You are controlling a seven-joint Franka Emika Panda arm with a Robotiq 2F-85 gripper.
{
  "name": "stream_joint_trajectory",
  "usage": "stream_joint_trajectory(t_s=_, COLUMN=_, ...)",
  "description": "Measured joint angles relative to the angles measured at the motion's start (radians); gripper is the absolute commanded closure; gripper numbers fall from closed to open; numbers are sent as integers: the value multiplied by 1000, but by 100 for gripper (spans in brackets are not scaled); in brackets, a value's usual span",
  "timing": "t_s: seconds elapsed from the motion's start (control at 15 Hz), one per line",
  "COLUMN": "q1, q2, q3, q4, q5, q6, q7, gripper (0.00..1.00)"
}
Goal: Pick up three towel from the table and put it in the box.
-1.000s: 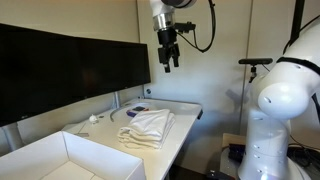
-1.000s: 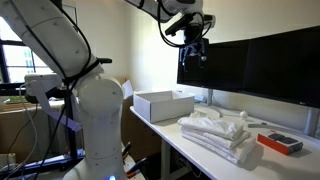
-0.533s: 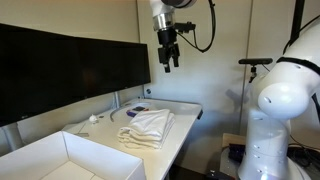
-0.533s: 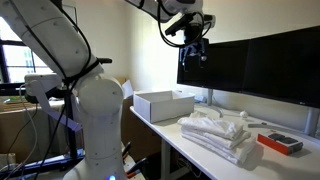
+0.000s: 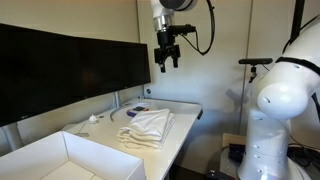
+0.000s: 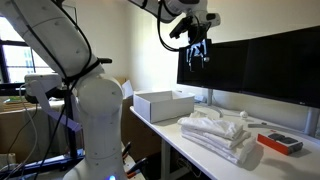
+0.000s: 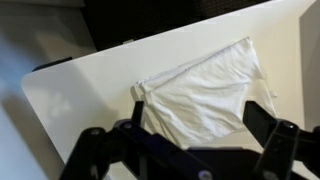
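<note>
Hovering my gripper (image 5: 167, 61) high above the towels (image 5: 147, 127), fingers spread wide apart, gripping nothing. Towels lie in one loose stack on the table (image 5: 188, 113), top one rumpled. The box (image 6: 165, 104) stands beside the stack on the same top, near but apart from it, open side up. Dark monitors (image 5: 60, 65) run behind the stack. Flat red object (image 6: 280, 143) lies just beside the stack, opposite the box. My wrist view looks down onto the stack.

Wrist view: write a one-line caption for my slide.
Open gripper hovers high above the folded white towels lying on the white table.
</note>
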Motion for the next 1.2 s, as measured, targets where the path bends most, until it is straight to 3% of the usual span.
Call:
stream_joint_trajectory(t_s=0.47, q1=-36, q2=51, q3=-3, q4=-11, q5=95, q6=98, q7=248, gripper=0)
stream_joint_trajectory(t_s=1.2, q1=-82, q2=223, q3=-92, q4=-44, q5=354, q6=458, q7=483, gripper=0)
